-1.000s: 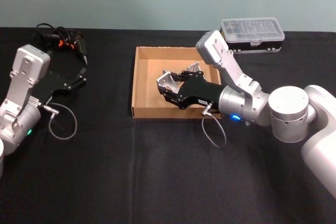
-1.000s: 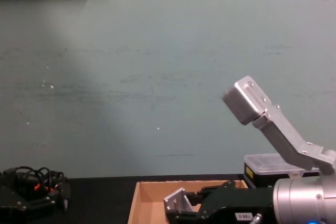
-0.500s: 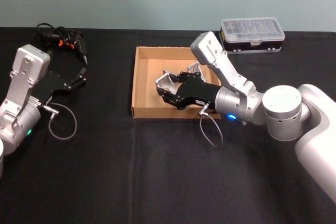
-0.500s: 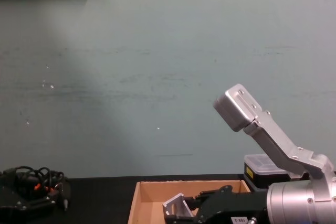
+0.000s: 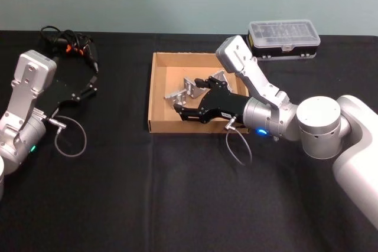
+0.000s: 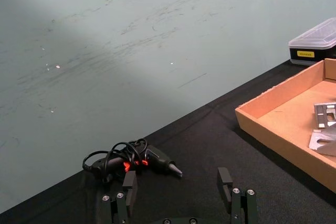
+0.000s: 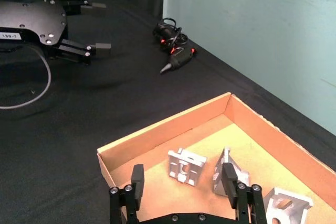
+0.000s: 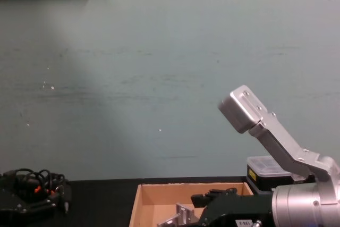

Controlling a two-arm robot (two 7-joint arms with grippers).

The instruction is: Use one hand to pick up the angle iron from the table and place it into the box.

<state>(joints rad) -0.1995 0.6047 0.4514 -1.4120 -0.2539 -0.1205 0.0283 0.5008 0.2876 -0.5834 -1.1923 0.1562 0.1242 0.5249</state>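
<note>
At the centre of the head view the right claw (image 5: 188,108) is seen open above the angle iron (image 5: 184,90) lying in the box (image 5: 155,87), so it should be lifted straight up without brushing the walls.

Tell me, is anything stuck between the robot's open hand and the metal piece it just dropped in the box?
No. The angle iron lies on the box floor, with only open space between it and the right gripper.

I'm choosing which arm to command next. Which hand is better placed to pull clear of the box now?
The right hand: it hangs open over the box, with the angle iron lying loose inside. The left hand is held still above the table, well left of the box.
</note>
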